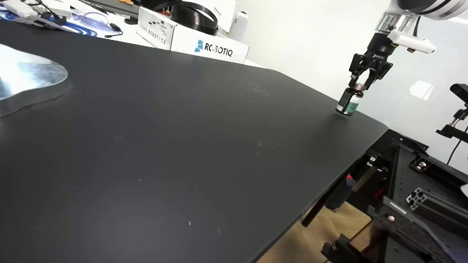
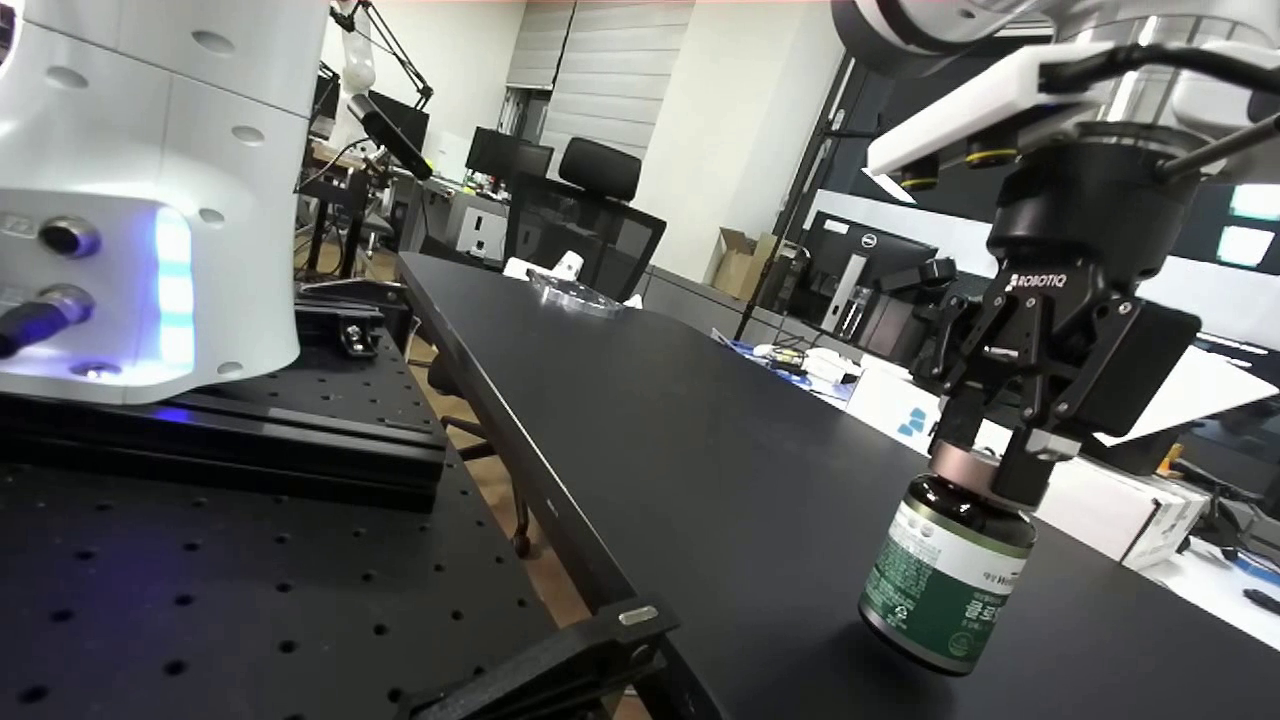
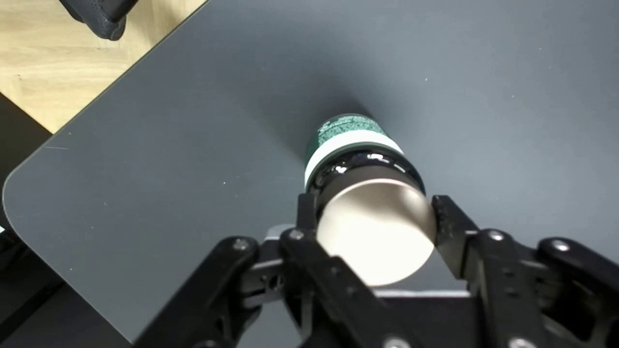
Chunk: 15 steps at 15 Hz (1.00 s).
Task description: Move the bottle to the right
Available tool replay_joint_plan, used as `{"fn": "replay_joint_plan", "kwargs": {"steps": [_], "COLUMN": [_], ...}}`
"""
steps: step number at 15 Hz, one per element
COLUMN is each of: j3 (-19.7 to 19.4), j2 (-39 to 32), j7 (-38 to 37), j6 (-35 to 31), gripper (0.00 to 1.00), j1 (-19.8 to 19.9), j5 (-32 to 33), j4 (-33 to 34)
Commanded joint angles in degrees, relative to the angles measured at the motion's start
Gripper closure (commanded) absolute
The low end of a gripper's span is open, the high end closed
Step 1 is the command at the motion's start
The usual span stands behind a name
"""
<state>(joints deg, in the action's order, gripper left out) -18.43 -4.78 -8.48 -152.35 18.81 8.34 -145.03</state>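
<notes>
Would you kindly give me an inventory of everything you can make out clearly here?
table: 1, black, across all three views
bottle: 1, dark and green, upright over the table
ROBOTIQ box: 1, white, beyond the table
curved band: 1, black, at that box's top
shiny slab: 1, silvery, on the table
cables: several, blue, beyond the table
Dell monitor: 1, black, background
office chair: at least 1, black, beyond the table
cardboard box: 1, brown, near the Dell monitor
wooden floor: 1, light brown, below the table
perforated board: 1, black, beside the table
robot base: 1, white, above the perforated board
arm: 1, white, above the table
gripper: 1, black, clamped on the bottle's cap
</notes>
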Motion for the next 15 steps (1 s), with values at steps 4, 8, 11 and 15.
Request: {"fn": "replay_joint_plan", "kwargs": {"steps": [4,8,11,15], "j3": [-1.0,-0.3,0.7,3.0], "j2": [-1.5,4.7,10.8,16.6], "j7": [-2.9,-1.4,-0.8,1.7], "j6": [-0.3,3.5,8.4,17.3], "gripper": [0.14,0.0,0.0,0.0], "j1": [-1.4,-2.0,-2.1,-2.5], "j5": [1.4,1.1,1.0,-0.1], "j4": [0.7,1.9,3.9,6.0]}}
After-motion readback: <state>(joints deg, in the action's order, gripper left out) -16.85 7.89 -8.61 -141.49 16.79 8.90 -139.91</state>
